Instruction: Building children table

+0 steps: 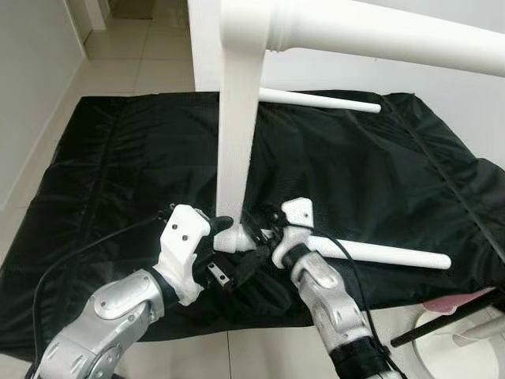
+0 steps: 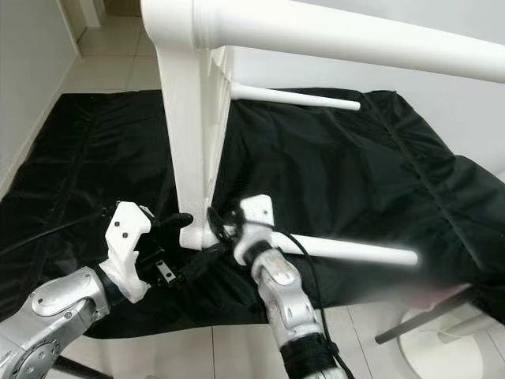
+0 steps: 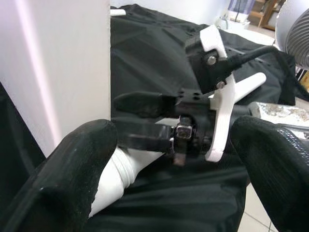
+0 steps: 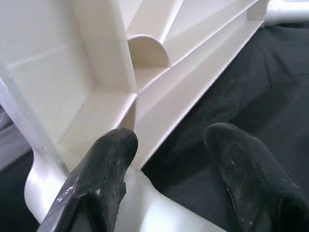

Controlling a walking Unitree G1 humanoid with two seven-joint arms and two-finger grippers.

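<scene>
Scene: white children's table top (image 1: 237,118) stood on edge on a black sheet (image 1: 379,174) over a work table.
Legs: one white leg (image 1: 371,253) lay on the sheet, its near end at the table's lower corner socket; another leg (image 1: 316,100) stuck out at the far side; a third (image 1: 379,35) ran across the top of the head view.
Left pincer: left pincer (image 1: 223,227) sat at the lower corner, fingers spread wide, one pad (image 3: 77,159) against the leg's ribbed end beside the panel; nothing clamped.
Right pincer: right pincer (image 1: 256,229) sat just across the same corner, fingers apart in the wrist view, one finger (image 4: 104,179) near the ribbed underside; holding nothing that could be made out.
Step, judged: seating the leg into the corner socket.
Risk: panel balanced on edge, so a sideways push could tip it; leg not gripped, so it could roll off line or cross-thread; the two pincers crowded together could knock each other.
Risk 2: loose sheet could let the panel slide.
</scene>
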